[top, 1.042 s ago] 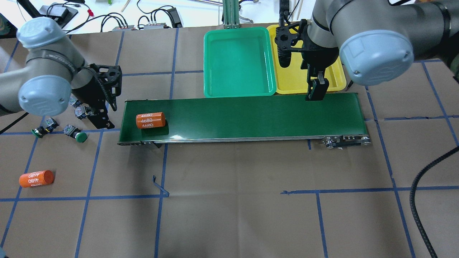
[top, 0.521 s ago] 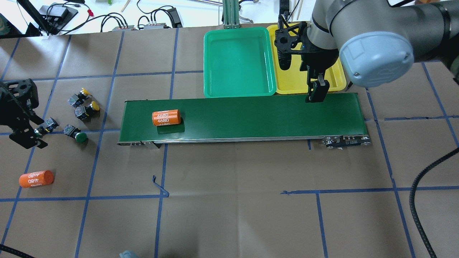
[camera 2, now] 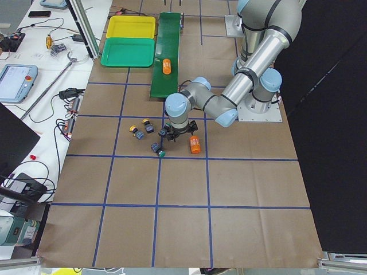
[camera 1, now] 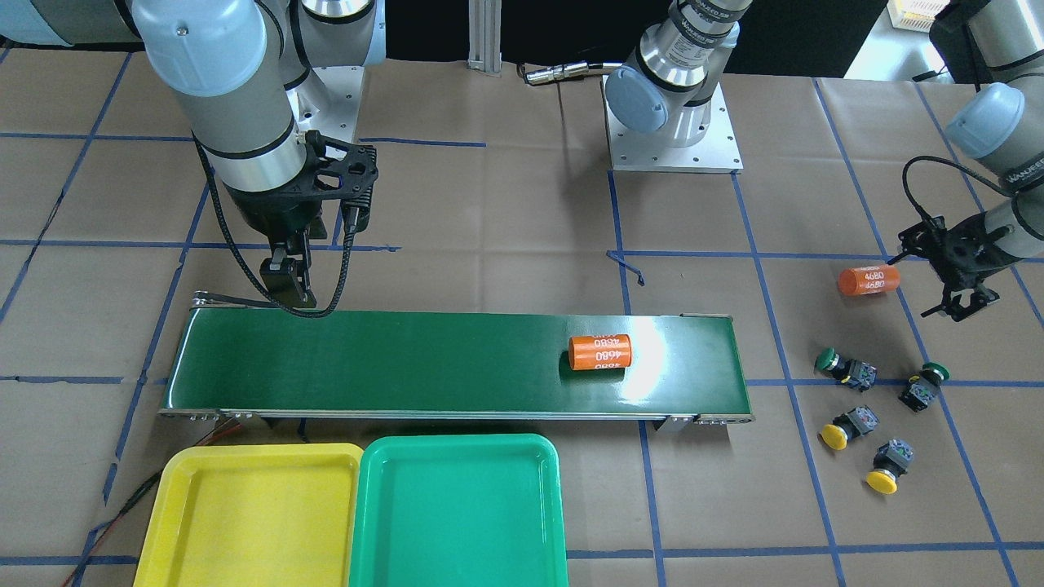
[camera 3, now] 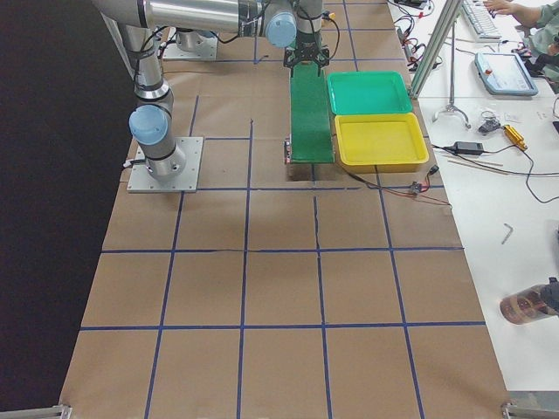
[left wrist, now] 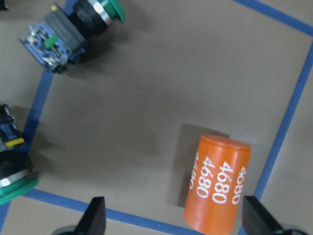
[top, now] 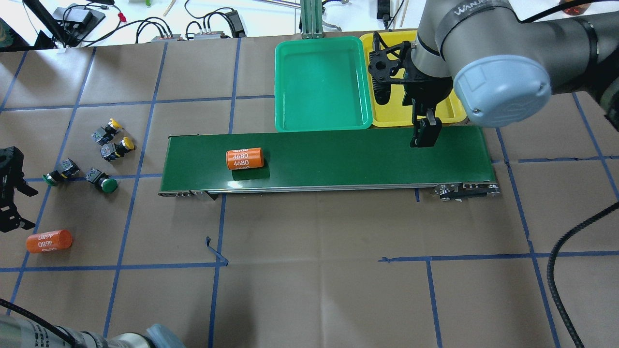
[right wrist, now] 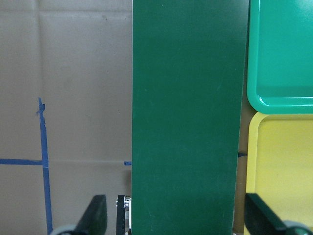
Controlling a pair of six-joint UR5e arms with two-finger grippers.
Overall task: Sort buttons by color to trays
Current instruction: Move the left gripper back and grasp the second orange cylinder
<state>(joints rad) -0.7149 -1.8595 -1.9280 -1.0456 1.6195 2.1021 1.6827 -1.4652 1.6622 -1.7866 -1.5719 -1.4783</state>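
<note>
Overhead, the left hand (top: 24,209) sits half cropped.

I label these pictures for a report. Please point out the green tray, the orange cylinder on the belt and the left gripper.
green tray (top: 319,82): overhead exterior view, its bare floor.
orange cylinder on the belt (top: 244,158): overhead exterior view, its printed side.
left gripper (left wrist: 176,218): left wrist view, midway between fingertips.

One orange cylinder (top: 244,158) lies on the conveyor belt (top: 348,157).
</note>
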